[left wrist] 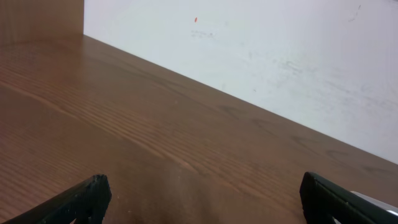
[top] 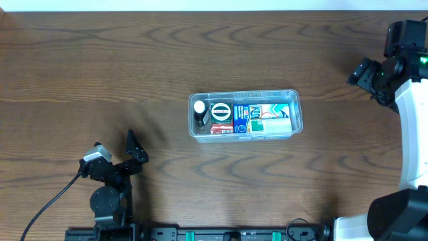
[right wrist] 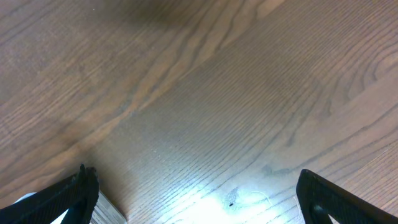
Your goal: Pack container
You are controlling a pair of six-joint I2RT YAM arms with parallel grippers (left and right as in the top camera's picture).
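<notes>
The clear plastic container (top: pixel 292 97) sits at the middle of the wooden table in the overhead view. It holds a dark bottle with a white cap (top: pixel 199 110), a round tin (top: pixel 221 111) and several blue, green and white packets (top: pixel 264 118). My left gripper (top: pixel 132 148) is open and empty at the lower left, far from the container; its wrist view (left wrist: pixel 202 196) shows only bare wood between the fingers. My right gripper (top: pixel 364 70) is open and empty at the far right edge; its wrist view (right wrist: pixel 196 193) shows mostly wood.
A white wall (left wrist: pixel 280 56) rises behind the table's far edge in the left wrist view. A black cable (top: pixel 47 204) runs off from the left arm's wrist. The right arm's white body (top: pixel 411 134) stands along the right side.
</notes>
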